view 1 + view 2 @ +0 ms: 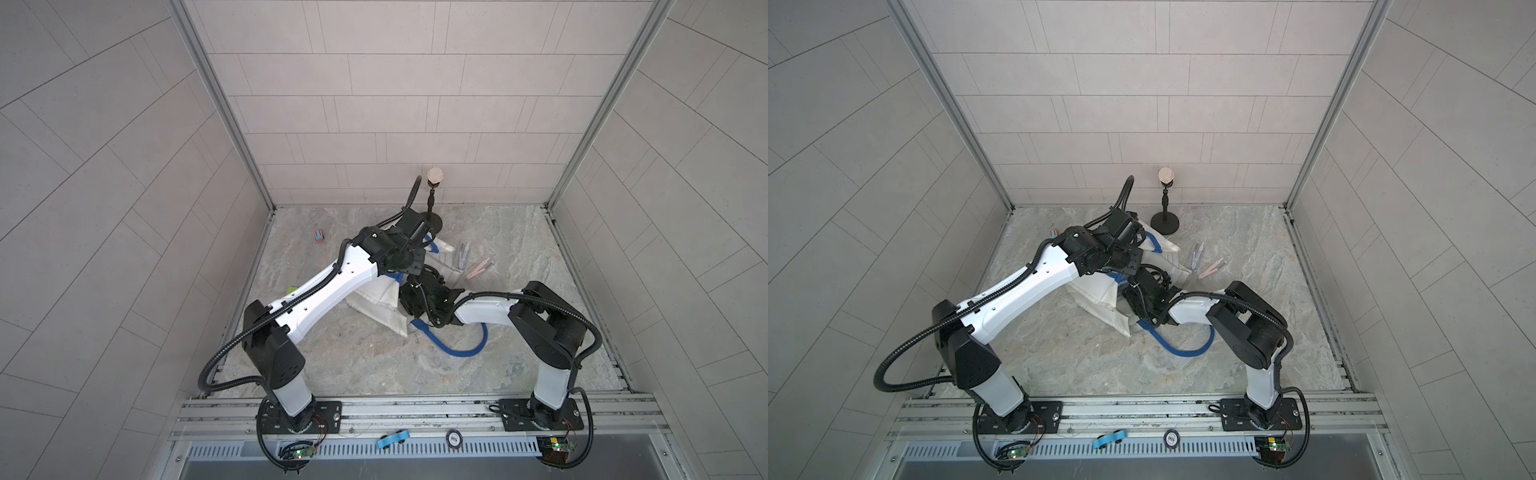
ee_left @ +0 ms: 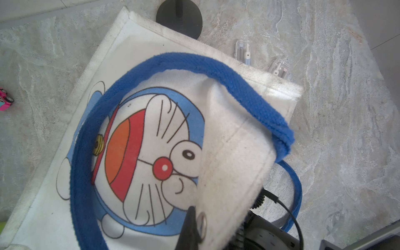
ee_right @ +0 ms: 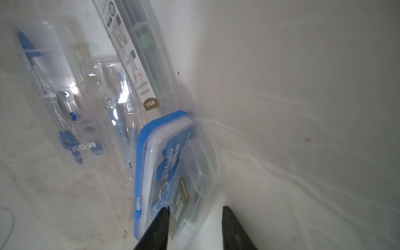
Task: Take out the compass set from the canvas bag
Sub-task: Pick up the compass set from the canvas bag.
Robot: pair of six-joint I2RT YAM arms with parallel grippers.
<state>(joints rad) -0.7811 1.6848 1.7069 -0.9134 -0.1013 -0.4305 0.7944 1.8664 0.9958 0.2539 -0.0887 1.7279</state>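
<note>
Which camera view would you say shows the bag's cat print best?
The left wrist view: the cat print fills the frame. In both top views the canvas bag shows no clear print; the right wrist view sees only its inside.

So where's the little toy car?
In a top view the toy car lies on the table, far back on the left side, just beyond the left arm and apart from the canvas bag.
</note>
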